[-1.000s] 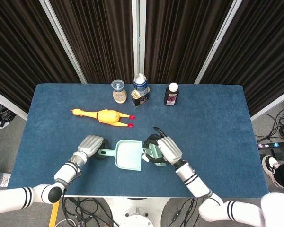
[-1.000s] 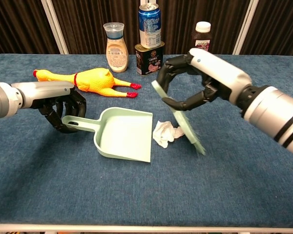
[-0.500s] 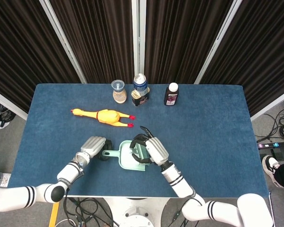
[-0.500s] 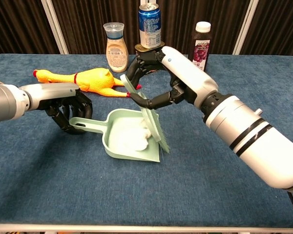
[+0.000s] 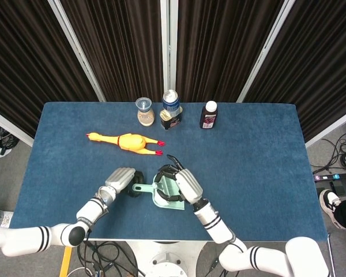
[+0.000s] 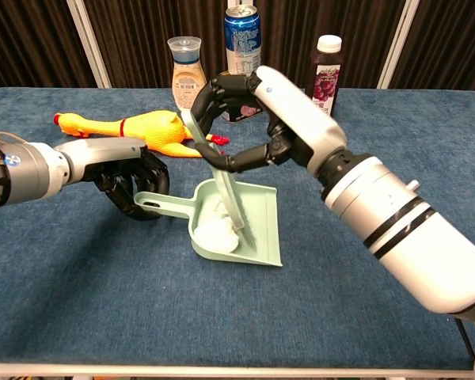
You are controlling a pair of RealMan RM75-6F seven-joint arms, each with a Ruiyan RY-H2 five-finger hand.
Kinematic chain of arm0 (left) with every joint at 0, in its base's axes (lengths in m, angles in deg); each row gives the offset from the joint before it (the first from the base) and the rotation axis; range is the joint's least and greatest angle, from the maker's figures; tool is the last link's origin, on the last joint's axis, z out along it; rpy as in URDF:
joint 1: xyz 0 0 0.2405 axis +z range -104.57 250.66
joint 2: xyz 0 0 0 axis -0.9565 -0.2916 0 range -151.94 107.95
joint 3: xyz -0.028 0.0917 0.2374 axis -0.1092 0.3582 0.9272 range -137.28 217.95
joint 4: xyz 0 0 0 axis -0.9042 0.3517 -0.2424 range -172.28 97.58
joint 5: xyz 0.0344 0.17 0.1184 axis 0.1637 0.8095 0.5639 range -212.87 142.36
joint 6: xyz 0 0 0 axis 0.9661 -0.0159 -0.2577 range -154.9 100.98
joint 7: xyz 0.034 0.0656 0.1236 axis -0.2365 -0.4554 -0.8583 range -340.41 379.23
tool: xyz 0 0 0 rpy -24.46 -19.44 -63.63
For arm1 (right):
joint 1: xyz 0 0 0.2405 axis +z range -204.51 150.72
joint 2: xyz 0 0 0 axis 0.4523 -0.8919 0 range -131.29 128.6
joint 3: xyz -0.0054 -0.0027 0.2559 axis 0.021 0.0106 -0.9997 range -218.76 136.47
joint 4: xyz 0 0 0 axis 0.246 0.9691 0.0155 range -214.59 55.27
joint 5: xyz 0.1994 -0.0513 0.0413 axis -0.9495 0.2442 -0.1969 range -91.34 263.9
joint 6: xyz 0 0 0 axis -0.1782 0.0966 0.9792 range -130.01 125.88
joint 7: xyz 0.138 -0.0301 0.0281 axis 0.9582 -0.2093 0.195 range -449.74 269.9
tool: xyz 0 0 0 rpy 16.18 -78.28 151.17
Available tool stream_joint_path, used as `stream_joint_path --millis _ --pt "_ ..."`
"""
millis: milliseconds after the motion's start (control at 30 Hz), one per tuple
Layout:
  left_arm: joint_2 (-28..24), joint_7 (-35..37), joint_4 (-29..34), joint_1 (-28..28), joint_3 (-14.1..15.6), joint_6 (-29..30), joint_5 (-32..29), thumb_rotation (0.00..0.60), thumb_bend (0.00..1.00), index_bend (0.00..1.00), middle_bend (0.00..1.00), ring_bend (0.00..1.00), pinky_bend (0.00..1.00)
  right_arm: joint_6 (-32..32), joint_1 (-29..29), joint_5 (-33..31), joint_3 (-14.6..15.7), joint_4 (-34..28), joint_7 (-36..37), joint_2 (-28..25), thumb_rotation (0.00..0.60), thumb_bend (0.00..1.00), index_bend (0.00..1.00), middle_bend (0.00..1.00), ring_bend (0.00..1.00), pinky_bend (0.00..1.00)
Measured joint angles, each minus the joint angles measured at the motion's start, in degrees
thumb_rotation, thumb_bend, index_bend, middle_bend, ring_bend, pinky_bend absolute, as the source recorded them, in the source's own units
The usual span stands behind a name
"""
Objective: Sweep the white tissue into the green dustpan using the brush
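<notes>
Since the white tissue (image 6: 218, 234) already lies inside the green dustpan (image 6: 257, 236), at about 7 o'clock from the right robot hand (image 6: 249, 119), which grips the brush (image 6: 222, 184), bristles down by it, the left robot hand (image 6: 131, 184) grips the pan handle at 9 o'clock; pan's long axis runs approx 9-to-3 on the bench (image 6: 87, 301).

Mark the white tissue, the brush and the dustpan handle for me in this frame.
white tissue (image 6: 216, 234), chest view, on its crumpled top inside the pan.
brush (image 6: 219, 177), chest view, midway along its pale green back.
green dustpan (image 6: 163, 204), chest view, on the handle beside the left hand's fingers.
</notes>
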Motion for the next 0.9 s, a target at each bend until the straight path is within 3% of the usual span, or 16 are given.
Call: stream_joint_path --millis 167,367,700,900 --pt "-1.76 0.33 0.17 1.19 0.79 1.71 1.19 0.600 0.31 0.58 0.56 0.48 0.50 0.10 -0.31 0.09 -0.26 -2.59 -1.14 -4.13 0.600 0.52 0.76 0.59 0.29 0.00" --pt "-4.69 2.17 0.94 3.80 1.96 3.83 3.37 0.600 0.31 0.57 0.55 0.48 0.49 -3.77 -0.37 -0.69 0.35 -6.78 -5.99 -13.46 0.600 0.52 0.76 0.59 0.29 0.00" --pt "-3.99 5.84 -0.98 4.35 2.26 1.15 5.74 0.600 0.31 0.56 0.55 0.48 0.49 -14.34 0.52 -6.22 1.54 -13.54 -23.71 -26.30 0.600 0.52 0.76 0.58 0.29 0.00" --pt "-1.95 6.00 -1.63 3.23 1.42 0.23 5.42 0.600 0.31 0.56 0.55 0.48 0.49 -13.91 0.37 -7.38 1.08 -14.13 -19.57 -23.42 0.600 0.52 0.76 0.58 0.29 0.00"
